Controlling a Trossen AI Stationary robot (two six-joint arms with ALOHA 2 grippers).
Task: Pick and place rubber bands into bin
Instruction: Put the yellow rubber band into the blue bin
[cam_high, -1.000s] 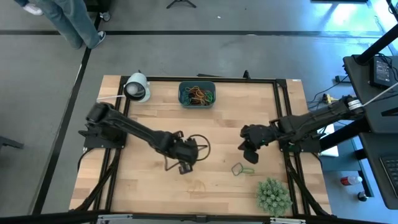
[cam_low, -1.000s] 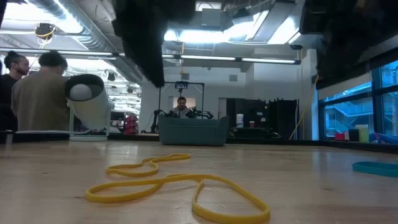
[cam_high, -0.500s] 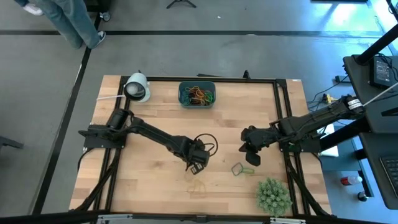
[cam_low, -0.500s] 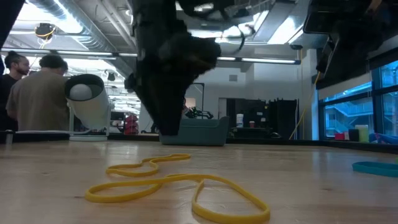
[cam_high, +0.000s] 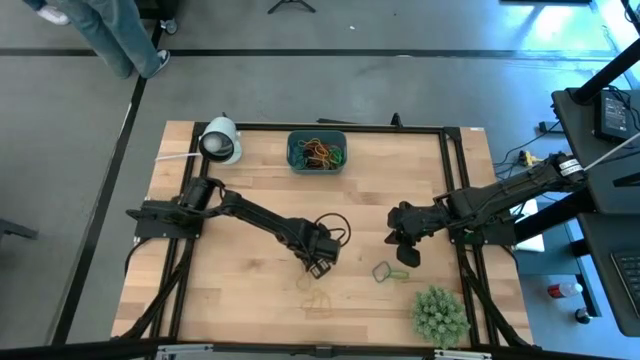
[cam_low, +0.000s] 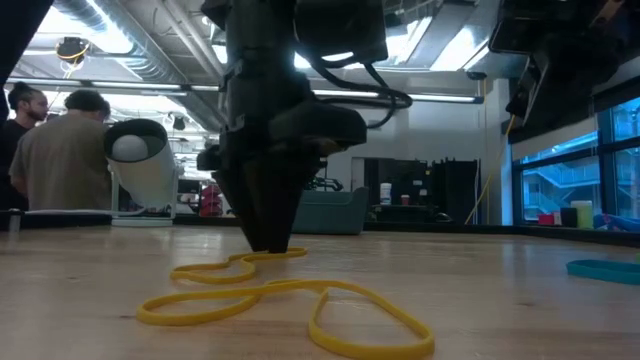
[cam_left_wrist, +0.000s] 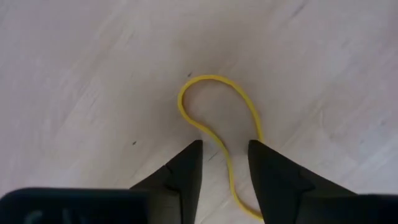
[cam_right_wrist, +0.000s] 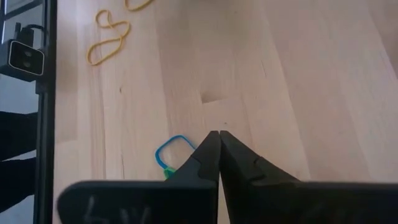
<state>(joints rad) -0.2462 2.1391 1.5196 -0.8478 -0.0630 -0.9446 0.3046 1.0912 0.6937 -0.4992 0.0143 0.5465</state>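
While parted, left tool (cam_left_wrist: 225, 163) straddles yellow rubber band (cam_left_wrist: 219, 118) | no writing legible

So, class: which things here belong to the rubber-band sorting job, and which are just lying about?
Job:
yellow rubber bands
green rubber band
bin, bands already inside
left gripper, open over a yellow band

Lying about:
spiky green plant
white lamp

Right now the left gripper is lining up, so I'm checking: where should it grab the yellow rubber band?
Likely from straight above, pinching the single strand where the yellow rubber band runs between the open left gripper fingers. It lies flat on the table, so only a top-down pinch seems workable.
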